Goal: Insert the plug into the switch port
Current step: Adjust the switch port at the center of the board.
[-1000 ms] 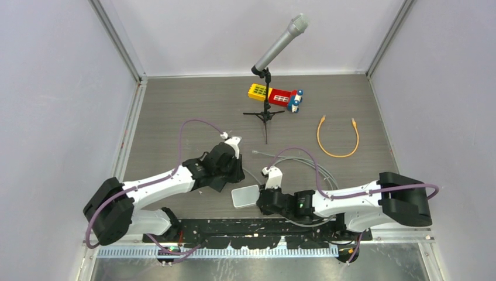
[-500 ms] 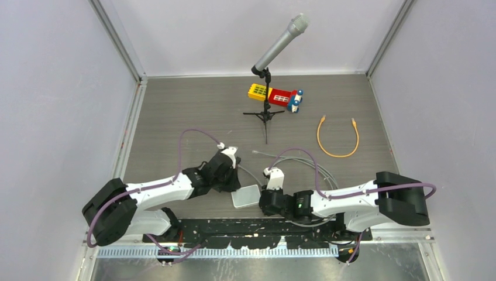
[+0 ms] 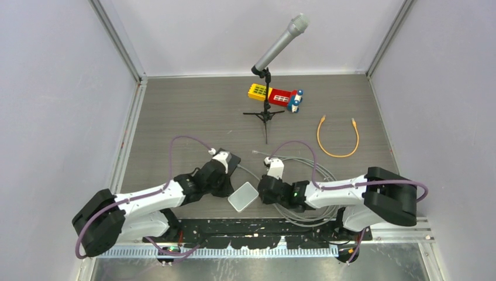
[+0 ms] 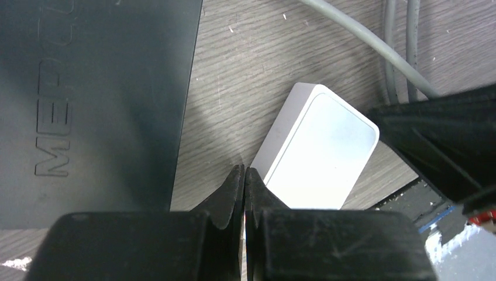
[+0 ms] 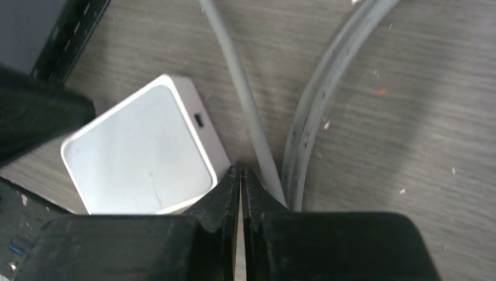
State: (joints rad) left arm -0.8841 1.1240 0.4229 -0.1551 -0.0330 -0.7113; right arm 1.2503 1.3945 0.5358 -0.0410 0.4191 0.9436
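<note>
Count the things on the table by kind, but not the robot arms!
Cables: 2, a grey cable and an orange cable
Black switch: 1
White box: 1
Microphone on stand: 1
Toy blocks: 1
Total: 6

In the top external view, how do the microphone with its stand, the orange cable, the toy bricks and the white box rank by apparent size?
1. microphone with stand, though its head rises toward the camera.
2. orange cable and toy bricks: about alike.
3. white box.
</note>
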